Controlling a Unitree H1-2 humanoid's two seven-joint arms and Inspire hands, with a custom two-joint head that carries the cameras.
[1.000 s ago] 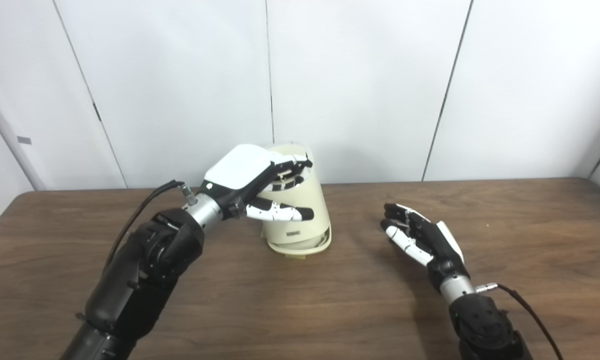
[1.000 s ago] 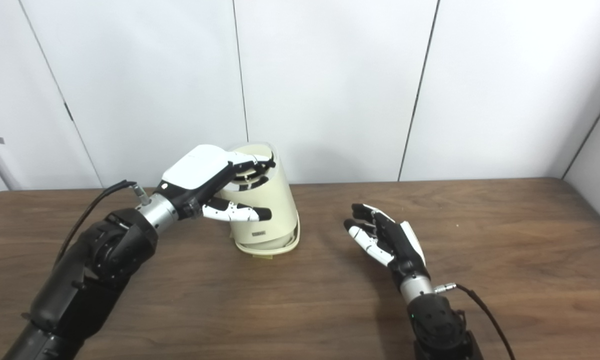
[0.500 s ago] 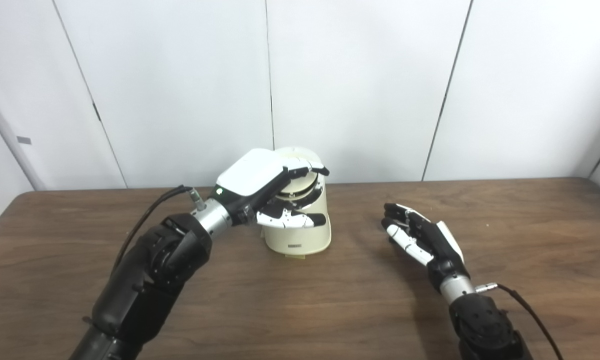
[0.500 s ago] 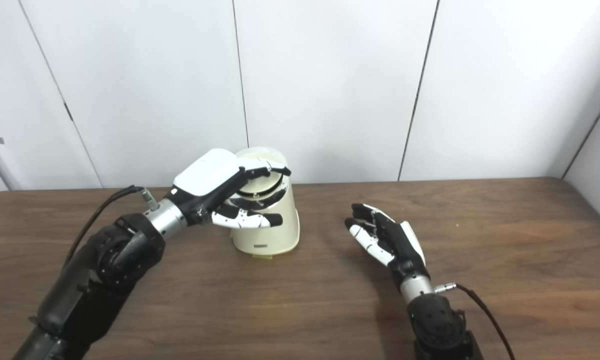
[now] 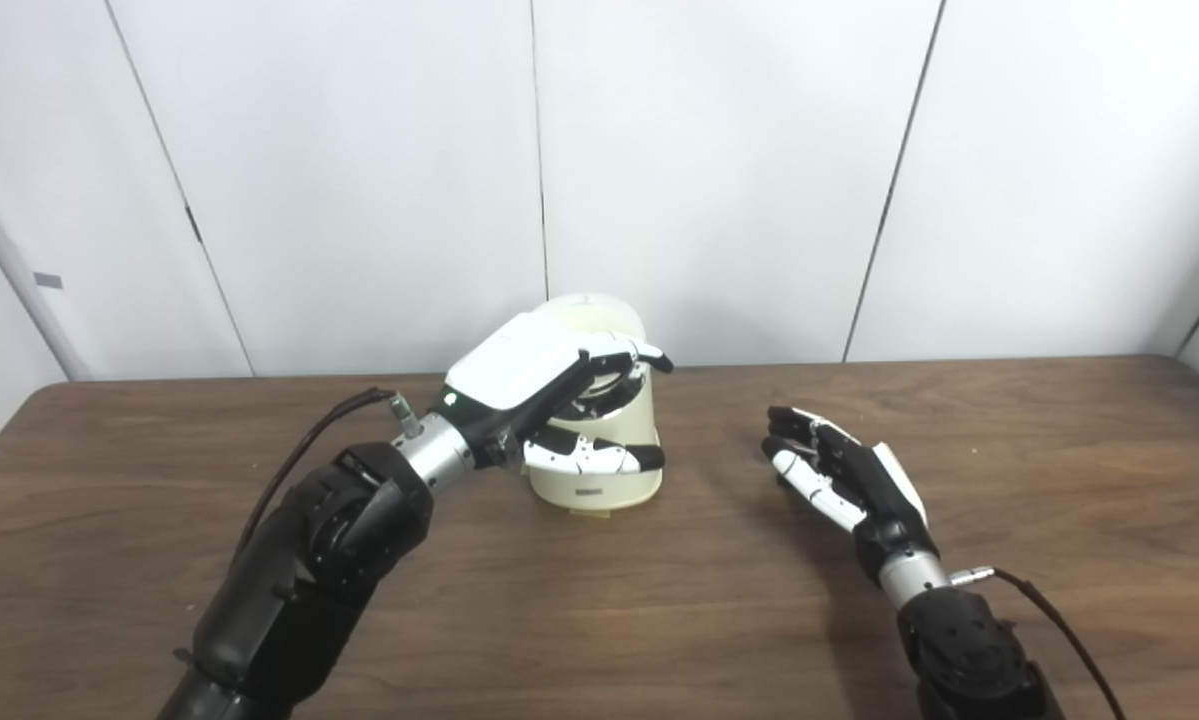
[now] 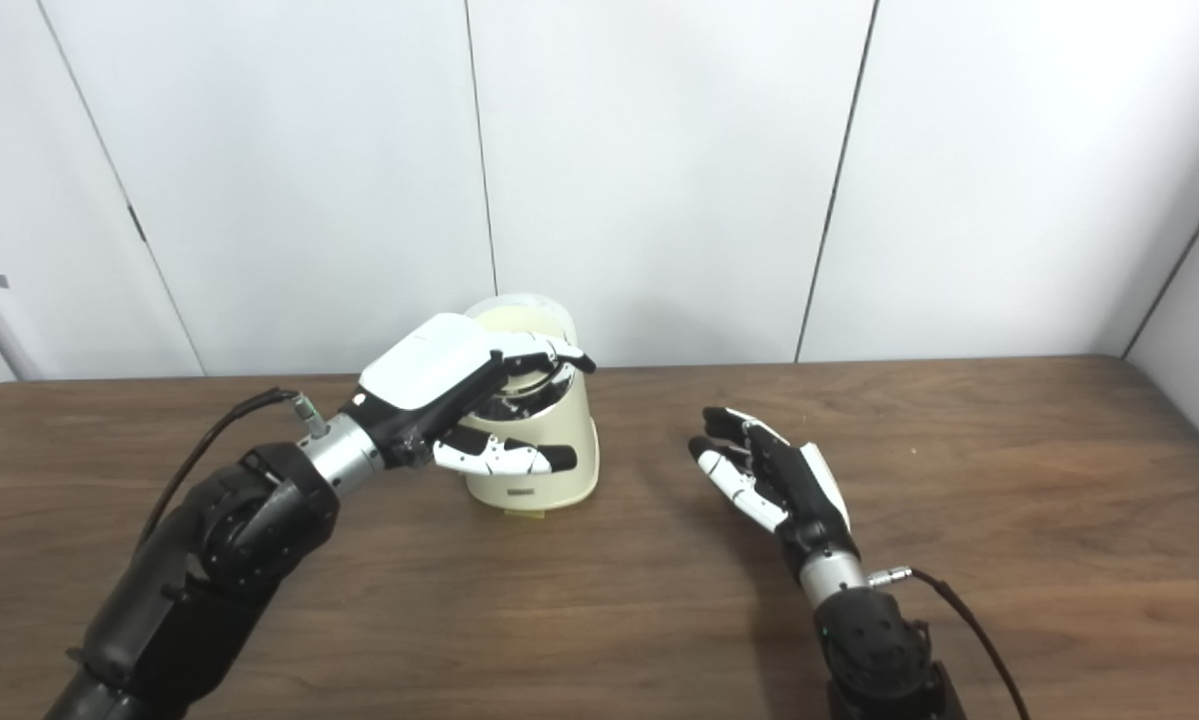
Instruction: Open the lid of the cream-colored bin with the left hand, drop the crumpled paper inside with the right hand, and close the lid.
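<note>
The cream-colored bin [image 5: 614,488] stands upright on the brown table, left of centre at the back. My left hand [image 5: 529,375] lies over its top, fingers curled over the rim and thumb pressed on the front wall. The cream lid [image 5: 599,310] shows as a dome behind the fingers, and a dark ring of the opening shows under them. My right hand [image 5: 839,475] rests to the right of the bin, open, fingers spread, holding nothing. No crumpled paper is in view.
The brown table [image 5: 659,620] ends at a white panelled wall [image 5: 719,180] close behind the bin. Cables run from both wrists. Bare wood lies between the two hands and in front of the bin.
The bin was tipped, with its outer body lifted off its base; it has come down and now stands flat. My left hand moved right with it. My right hand has not moved.
</note>
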